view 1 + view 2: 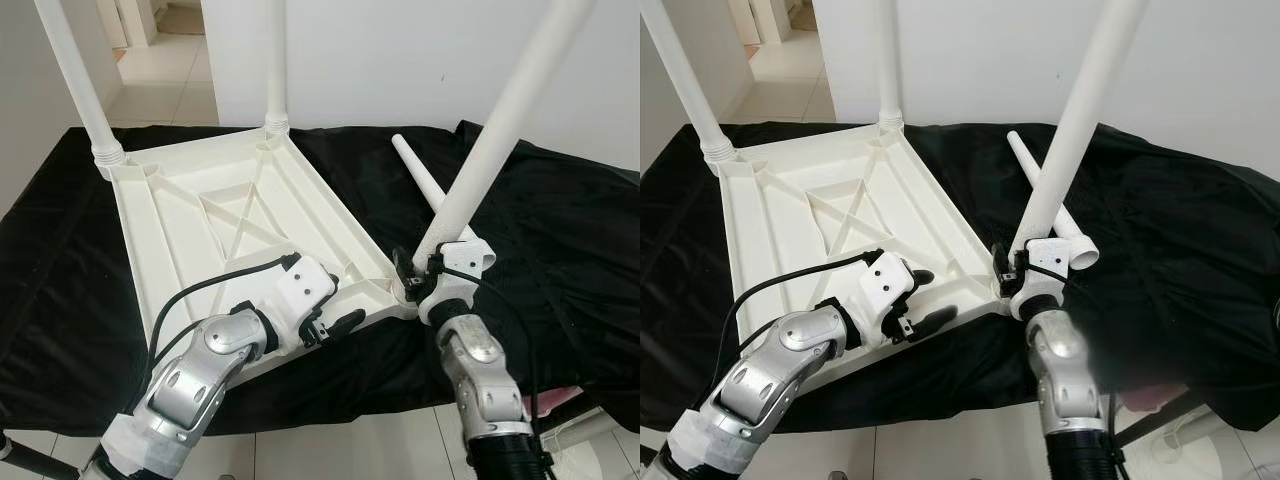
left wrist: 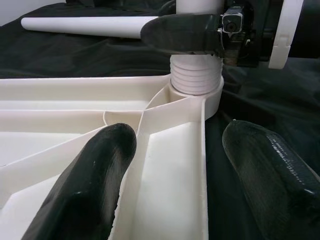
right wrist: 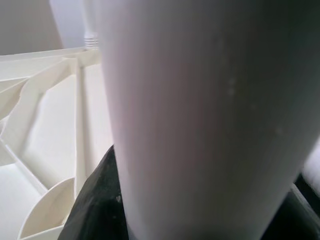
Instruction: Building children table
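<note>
A white plastic table top (image 1: 200,240) lies upside down on a black cloth. Two white legs (image 1: 80,80) (image 1: 277,60) stand in its far corners. A third leg (image 1: 490,140) leans to the right, its ribbed base (image 2: 196,75) sitting in the near right corner socket. My right gripper (image 1: 425,275) is shut on this leg just above the socket. My left gripper (image 1: 927,298) is open and straddles the top's near rim, one finger (image 2: 90,180) inside against a rib, the other (image 2: 265,170) outside over the cloth. A fourth leg (image 1: 420,180) lies loose on the cloth behind.
The black cloth (image 1: 560,260) covers a low surface that ends just in front of me, with tiled floor (image 1: 340,450) below. A white wall (image 1: 400,60) stands behind, and an open doorway (image 1: 160,60) is at far left.
</note>
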### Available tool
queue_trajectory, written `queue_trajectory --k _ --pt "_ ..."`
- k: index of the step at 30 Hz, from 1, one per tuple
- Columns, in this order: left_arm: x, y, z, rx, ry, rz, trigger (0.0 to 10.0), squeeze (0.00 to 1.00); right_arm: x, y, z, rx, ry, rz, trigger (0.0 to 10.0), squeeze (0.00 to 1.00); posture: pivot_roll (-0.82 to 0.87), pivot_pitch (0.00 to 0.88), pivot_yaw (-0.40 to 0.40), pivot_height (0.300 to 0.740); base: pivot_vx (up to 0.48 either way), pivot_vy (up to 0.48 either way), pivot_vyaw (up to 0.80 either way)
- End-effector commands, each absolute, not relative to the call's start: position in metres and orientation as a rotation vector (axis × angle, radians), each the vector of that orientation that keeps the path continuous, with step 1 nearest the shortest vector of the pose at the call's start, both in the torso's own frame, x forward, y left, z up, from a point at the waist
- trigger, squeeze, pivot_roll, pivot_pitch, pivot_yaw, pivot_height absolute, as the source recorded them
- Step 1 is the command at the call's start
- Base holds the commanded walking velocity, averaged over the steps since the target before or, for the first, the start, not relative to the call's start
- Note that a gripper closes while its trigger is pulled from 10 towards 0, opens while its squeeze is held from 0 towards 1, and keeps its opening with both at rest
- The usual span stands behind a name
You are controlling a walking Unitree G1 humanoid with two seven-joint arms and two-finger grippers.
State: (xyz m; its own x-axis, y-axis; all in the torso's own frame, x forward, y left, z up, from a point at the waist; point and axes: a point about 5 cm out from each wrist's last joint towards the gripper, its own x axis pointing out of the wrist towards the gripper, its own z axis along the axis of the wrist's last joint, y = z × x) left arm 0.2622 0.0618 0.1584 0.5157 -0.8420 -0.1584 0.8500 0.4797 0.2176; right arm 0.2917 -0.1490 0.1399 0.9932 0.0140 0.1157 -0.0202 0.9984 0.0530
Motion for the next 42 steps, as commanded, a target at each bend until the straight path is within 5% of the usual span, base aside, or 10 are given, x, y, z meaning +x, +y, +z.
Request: queue_trajectory --k 1,14,15,26,27,42 --pt "0.263 0.061 0.156 0.294 0.041 -1.08 10.0 0.0 0.285 -0.145 0.131 0.074 -0.081 -0.078 10.0 0.0 -0.03 0.0 -0.031 0.74 0.0 0.0 0.0" --pt "0.265 0.06 0.155 0.299 0.036 -1.075 10.0 0.0 0.284 -0.134 0.136 0.116 -0.077 -0.07 10.0 0.0 -0.04 0.0 -0.024 0.74 0.0 0.0 0.0" --pt "0.266 0.06 0.155 0.302 0.037 -1.073 10.0 0.0 0.284 -0.135 0.137 0.118 -0.088 -0.061 10.0 1.0 -0.04 0.0 -0.024 0.74 0.0 0.0 0.0" --pt "0.269 0.06 0.156 0.297 0.028 -1.058 10.0 0.0 0.288 -0.142 0.148 0.111 -0.15 0.071 10.0 1.0 -0.04 0.0 -0.016 0.74 0.0 0.0 0.0" --pt "0.27 0.06 0.156 0.3 0.027 -1.052 10.0 0.0 0.288 -0.141 0.149 0.104 -0.154 0.125 10.0 0.0 -0.04 0.0 -0.019 0.74 0.0 0.0 0.0" --pt "0.272 0.06 0.157 0.309 0.018 -1.042 10.0 0.0 0.292 -0.165 0.15 -0.106 -0.136 0.541 10.0 0.0 -0.03 0.0 -0.017 0.74 0.0 0.0 0.0"
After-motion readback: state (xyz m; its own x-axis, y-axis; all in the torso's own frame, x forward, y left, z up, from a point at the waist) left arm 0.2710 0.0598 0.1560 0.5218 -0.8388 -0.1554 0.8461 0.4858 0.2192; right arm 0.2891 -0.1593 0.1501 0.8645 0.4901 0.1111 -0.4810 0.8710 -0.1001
